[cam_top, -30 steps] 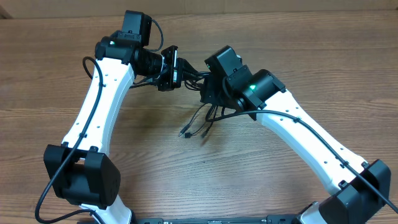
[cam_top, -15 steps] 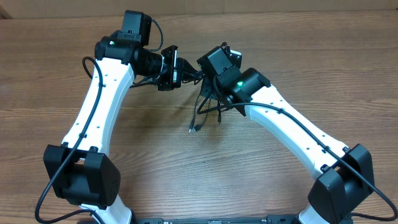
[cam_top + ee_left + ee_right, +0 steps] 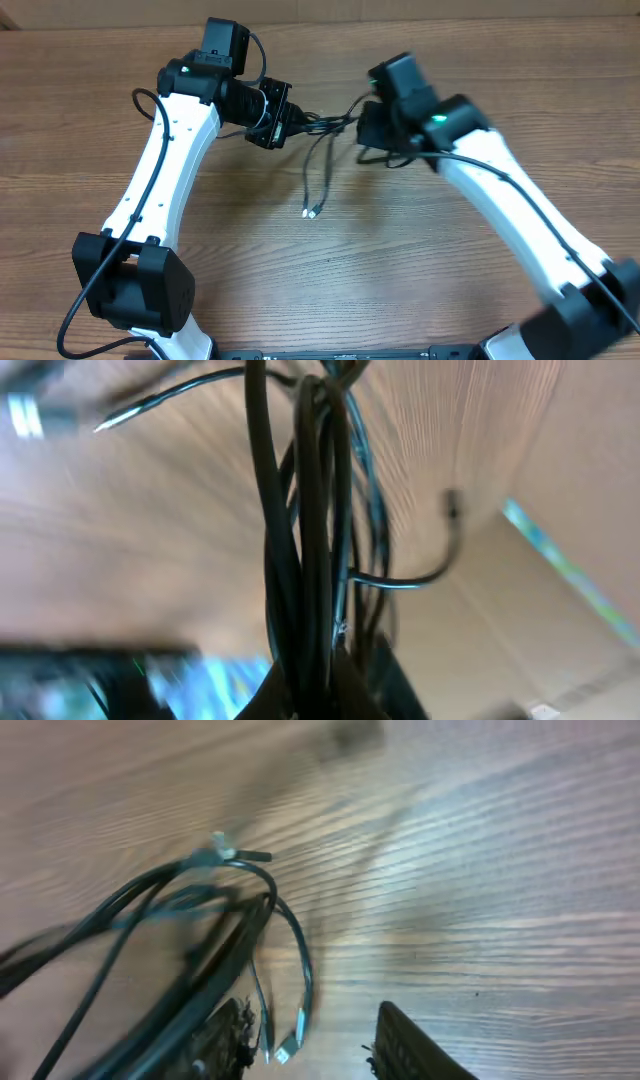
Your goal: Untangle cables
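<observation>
The left claw (image 3: 289, 116) is clamping the cables (image 3: 330, 121) above the surface (image 3: 400, 260). Strands are stretching to the right claw (image 3: 363, 123), grip unclear, loose ends dangling between.

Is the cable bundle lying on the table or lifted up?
Lifted. The cables hang from the left gripper and reach across to the right gripper; loose ends dangle toward the table.

Both arms angle in toward upper centre; left tool (image 3: 292, 116) pinched closed, right tool (image 3: 366, 124) fingers apart.
</observation>
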`<state>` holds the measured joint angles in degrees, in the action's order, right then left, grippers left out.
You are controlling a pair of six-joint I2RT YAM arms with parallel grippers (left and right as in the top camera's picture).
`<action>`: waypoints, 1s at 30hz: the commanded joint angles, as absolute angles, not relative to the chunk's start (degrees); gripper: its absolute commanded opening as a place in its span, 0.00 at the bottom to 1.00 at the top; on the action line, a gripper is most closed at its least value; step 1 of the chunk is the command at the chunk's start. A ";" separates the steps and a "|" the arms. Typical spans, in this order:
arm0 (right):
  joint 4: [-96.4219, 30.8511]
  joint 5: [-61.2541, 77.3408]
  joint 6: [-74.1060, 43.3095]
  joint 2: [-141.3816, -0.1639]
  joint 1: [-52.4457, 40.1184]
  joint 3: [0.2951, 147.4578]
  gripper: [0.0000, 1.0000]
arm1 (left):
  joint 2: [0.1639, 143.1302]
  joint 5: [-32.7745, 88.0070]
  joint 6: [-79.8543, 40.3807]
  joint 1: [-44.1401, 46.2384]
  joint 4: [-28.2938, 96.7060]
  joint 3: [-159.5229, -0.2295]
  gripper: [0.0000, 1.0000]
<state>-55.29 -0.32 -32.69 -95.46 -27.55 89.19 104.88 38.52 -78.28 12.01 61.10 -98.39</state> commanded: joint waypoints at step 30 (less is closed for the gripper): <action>-63.02 22.76 11.07 -97.58 -29.21 90.06 0.46 | 103.07 44.51 -69.65 12.38 73.95 -99.26 0.04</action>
<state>-62.63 21.96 8.03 -96.44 -28.23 89.25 104.88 41.95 -66.63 12.01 73.89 -98.39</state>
